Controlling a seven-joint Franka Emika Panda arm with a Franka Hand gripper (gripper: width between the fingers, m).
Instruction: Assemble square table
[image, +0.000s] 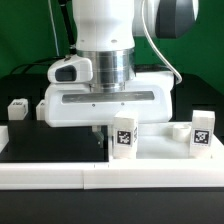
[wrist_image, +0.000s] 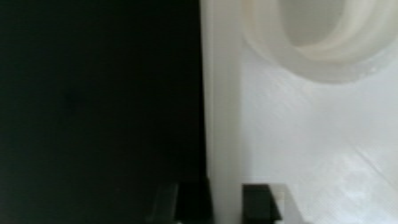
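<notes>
The white square slab (image: 158, 146) lies flat at the exterior view's right. Two tagged white legs stand upright on it, one at its near-left corner (image: 124, 135) and one at its right (image: 202, 131). A low white stub (image: 180, 130) stands between them. Another small white leg (image: 17, 110) lies on the black table at the left. My gripper (image: 103, 136) is low at the slab's left edge. In the wrist view my gripper (wrist_image: 219, 205) has its jaws a little apart. One dark finger (wrist_image: 263, 203) is over the slab (wrist_image: 302, 130) and the other is over the black table. A round socket (wrist_image: 329, 40) shows ahead.
The long white bar fence (image: 100, 176) runs along the front, just before the slab. The black table mat (image: 40, 145) lies left of the gripper. A green wall stands behind the arm.
</notes>
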